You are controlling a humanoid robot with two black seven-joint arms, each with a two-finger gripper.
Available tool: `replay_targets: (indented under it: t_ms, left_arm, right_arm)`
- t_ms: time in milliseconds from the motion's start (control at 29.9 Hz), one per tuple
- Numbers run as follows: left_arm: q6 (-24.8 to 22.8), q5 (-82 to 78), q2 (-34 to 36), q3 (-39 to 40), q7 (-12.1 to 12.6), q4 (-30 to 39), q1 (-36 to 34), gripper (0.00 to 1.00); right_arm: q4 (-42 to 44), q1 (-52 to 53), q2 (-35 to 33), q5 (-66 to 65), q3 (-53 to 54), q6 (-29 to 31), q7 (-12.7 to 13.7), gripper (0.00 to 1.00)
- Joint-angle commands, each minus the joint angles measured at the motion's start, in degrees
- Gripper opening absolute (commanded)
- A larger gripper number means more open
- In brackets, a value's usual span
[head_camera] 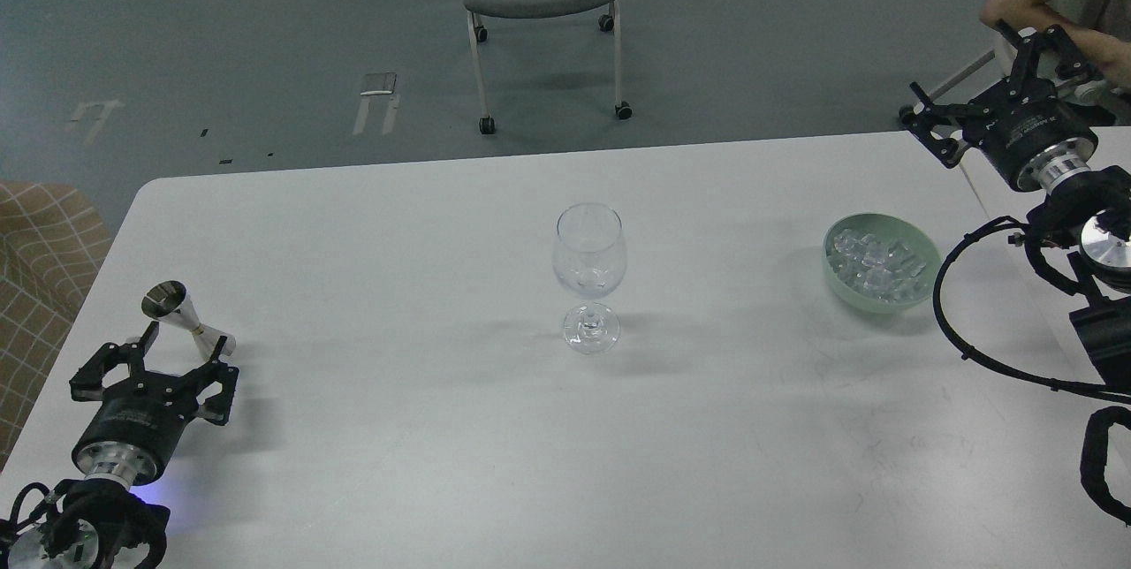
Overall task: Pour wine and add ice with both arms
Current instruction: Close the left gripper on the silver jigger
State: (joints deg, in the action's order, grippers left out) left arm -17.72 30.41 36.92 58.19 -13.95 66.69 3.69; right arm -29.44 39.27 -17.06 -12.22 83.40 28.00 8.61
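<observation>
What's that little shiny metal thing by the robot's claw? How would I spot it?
Look at the white table, near its left edge. Just ahead of the left gripper stands a small jigger: two silver cones joined at a narrow waist, the only metal item there.

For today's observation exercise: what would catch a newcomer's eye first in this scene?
Probably the clear wine glass standing upright, alone at the middle of the white table. Next, the green bowl heaped with ice toward the right, and the steel jigger near the left end effector.
</observation>
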Motion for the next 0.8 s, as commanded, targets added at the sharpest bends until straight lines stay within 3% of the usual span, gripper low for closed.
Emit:
replay_targets:
  t_ms: [0, 768]
  left_arm:
    - [0.6, 0.0, -0.1, 0.6, 0.9, 0.0, 0.0, 0.74]
    - [5.1, 0.0, -1.1, 2.8, 3.1, -0.9, -2.2, 0.75]
  right_arm:
    - [0.0, -0.1, 0.0, 0.0, 0.0, 0.0, 0.0, 1.0]
    - [0.2, -0.6, -0.1, -0.1, -0.1, 0.0, 0.0, 1.0]
